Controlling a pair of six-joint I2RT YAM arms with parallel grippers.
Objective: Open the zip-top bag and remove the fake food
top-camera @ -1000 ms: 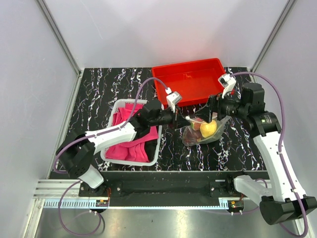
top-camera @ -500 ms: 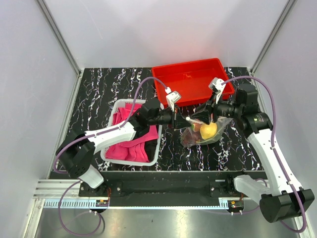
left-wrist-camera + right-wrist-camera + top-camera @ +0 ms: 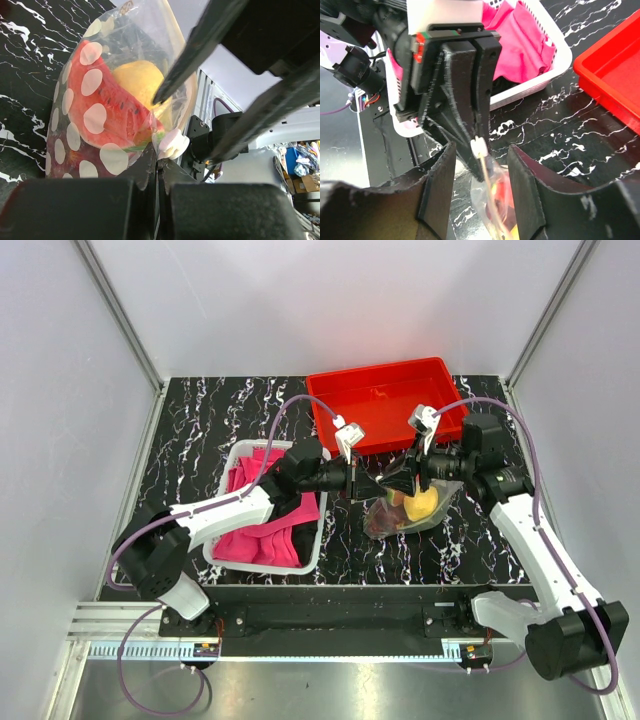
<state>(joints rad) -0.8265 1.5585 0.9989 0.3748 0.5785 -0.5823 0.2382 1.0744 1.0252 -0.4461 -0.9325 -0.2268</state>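
The zip-top bag is clear with pale dots and hangs just over the table's middle. My left gripper is shut on its top edge beside the white zip slider. Through the plastic I see fake food: a red watermelon slice and a yellow lemon. My right gripper faces the left gripper nose to nose. It is open, its fingers on either side of the slider and the bag's rim without touching them. In the top view both grippers meet above the bag.
A white basket of pink cloth stands at the left, under my left arm. A red tray sits at the back, behind both grippers. Black marbled table shows around the bag.
My right gripper has moved left to the left gripper and narrowed its jaws, which now straddle the bag's slider end. The left gripper has kept its hold.
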